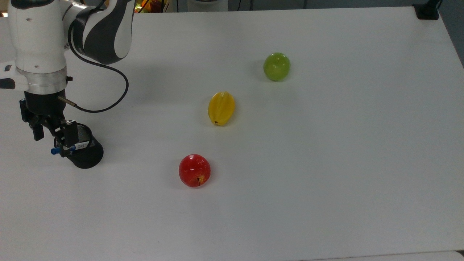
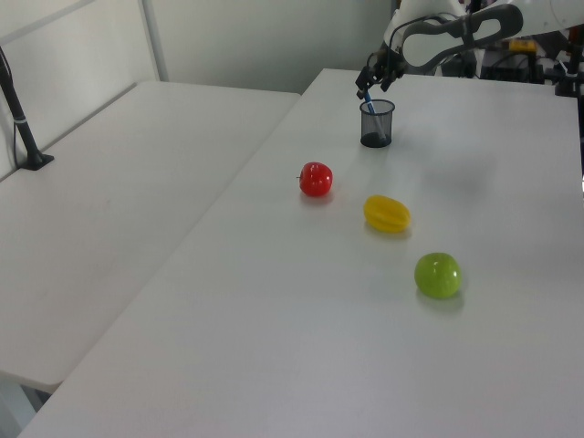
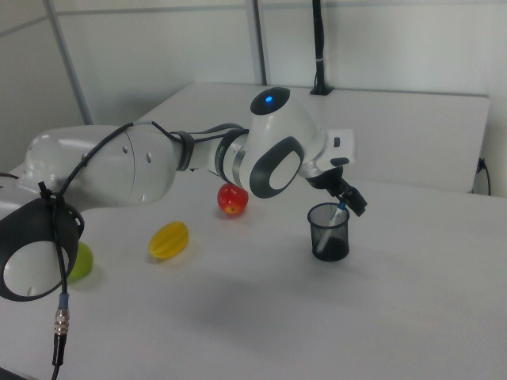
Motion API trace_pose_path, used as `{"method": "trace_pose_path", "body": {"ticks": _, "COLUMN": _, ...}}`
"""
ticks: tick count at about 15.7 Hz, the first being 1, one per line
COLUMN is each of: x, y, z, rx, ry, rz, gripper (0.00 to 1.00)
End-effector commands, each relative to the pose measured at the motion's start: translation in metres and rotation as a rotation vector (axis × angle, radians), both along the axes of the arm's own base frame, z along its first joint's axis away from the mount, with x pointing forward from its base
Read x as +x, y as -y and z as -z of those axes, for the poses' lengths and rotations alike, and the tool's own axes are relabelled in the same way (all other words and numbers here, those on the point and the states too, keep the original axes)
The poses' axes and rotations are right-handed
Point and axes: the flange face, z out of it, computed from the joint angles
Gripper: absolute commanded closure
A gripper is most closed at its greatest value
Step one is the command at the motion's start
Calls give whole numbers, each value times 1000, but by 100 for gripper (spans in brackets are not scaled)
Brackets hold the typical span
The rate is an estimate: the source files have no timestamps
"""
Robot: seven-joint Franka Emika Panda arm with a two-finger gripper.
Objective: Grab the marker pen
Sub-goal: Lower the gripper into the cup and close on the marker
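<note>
On the white desk (image 1: 326, 163), working from the top view's bottom edge upward, the red apple (image 1: 194, 170) lies nearest that edge with bare surface all around it. Beyond it toward the top view's left edge stands the black mesh pen cup (image 1: 84, 152), and the marker pen (image 1: 67, 148) leans in it, blue cap sticking out over the rim toward the left edge, which leaves the upper barrel free to be pinched. The gripper (image 1: 54, 139) hangs over that exposed end with its fingers apart, one on each side of the barrel, not yet closed on it; that straddle looks like the set-up for a grasp. The cup sits close to the left edge, so there is little room on that side, and a straight lift upward seems the safest way out without tipping the light cup. Farther in lies the yellow fruit (image 1: 221, 108) near the desk's middle, and farther again the green apple (image 1: 277, 66), both well apart from the cup.
</note>
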Motion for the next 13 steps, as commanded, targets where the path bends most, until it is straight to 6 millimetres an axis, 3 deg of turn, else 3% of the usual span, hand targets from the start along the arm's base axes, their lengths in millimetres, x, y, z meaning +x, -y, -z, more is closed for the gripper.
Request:
{"method": "trace_pose_path", "body": {"ticks": 1, "x": 5, "y": -1, "z": -7, "rx": -17, "ry": 27, "rz": 15, "gripper": 39}}
{"method": "trace_pose_path", "body": {"ticks": 3, "x": 5, "y": -1, "z": -8, "rx": -19, "ry": 28, "rz": 16, "gripper": 57}}
{"method": "trace_pose_path", "body": {"ticks": 7, "x": 5, "y": -1, "z": -8, "rx": -18, "ry": 26, "rz": 16, "gripper": 65}}
{"method": "trace_pose_path", "body": {"ticks": 13, "x": 5, "y": -2, "z": -11, "rx": -18, "ry": 30, "rz": 16, "gripper": 97}}
